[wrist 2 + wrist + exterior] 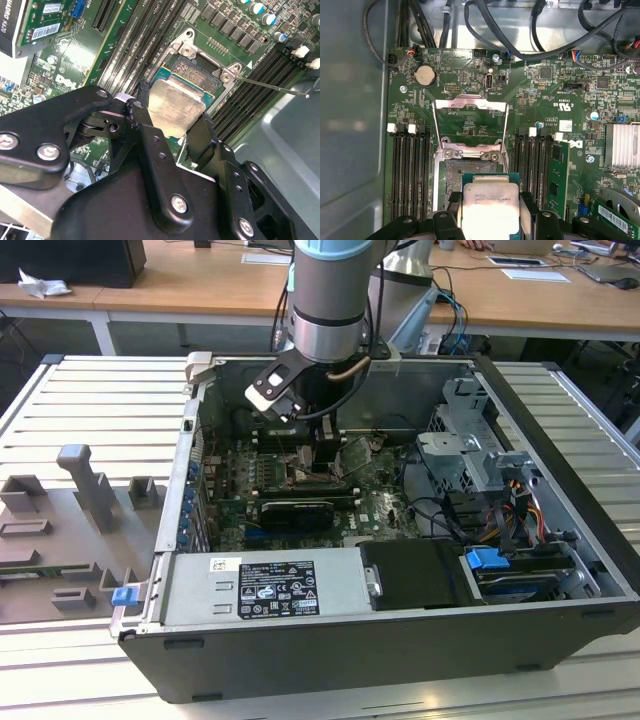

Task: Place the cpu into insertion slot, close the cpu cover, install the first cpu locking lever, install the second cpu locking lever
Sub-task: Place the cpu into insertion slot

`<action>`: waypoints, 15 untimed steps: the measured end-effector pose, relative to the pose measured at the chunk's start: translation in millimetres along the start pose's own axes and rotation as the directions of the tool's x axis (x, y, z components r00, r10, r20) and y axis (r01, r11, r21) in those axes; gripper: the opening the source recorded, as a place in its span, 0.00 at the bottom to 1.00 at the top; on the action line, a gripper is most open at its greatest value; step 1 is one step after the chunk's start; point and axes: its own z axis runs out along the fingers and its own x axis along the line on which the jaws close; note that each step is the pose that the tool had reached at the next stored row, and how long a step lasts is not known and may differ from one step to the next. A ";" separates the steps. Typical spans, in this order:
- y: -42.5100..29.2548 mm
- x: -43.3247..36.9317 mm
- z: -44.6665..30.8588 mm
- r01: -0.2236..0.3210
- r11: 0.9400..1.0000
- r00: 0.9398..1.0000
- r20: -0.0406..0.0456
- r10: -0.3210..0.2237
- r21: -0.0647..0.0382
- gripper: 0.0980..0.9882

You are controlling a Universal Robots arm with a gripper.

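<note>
Gripper tight on the cpu sides

An open computer case lies on the tabletop, with a fixture tray beside it on the exterior view's left. Inside the case, the pincer hangs over the board, gripping the cpu just above the insertion slot. In the first wrist view the cpu cover stands open beyond the slot, away from the pincer. Memory slots flank the slot on both sides.
</note>
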 end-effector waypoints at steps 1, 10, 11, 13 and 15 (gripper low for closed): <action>0.0 0.0 0.1 0.000 1.000 1.000 0.000 0.000 0.000 0.50; 0.0 8.0 6.0 -0.014 1.000 1.000 0.000 0.014 -0.001 0.50; 0.0 8.7 7.5 -0.018 1.000 1.000 0.000 0.018 -0.001 0.50; 0.1 10.5 10.2 -0.021 1.000 1.000 0.000 0.021 -0.001 0.50; -0.1 11.3 12.6 -0.022 1.000 1.000 -0.001 0.022 -0.001 0.50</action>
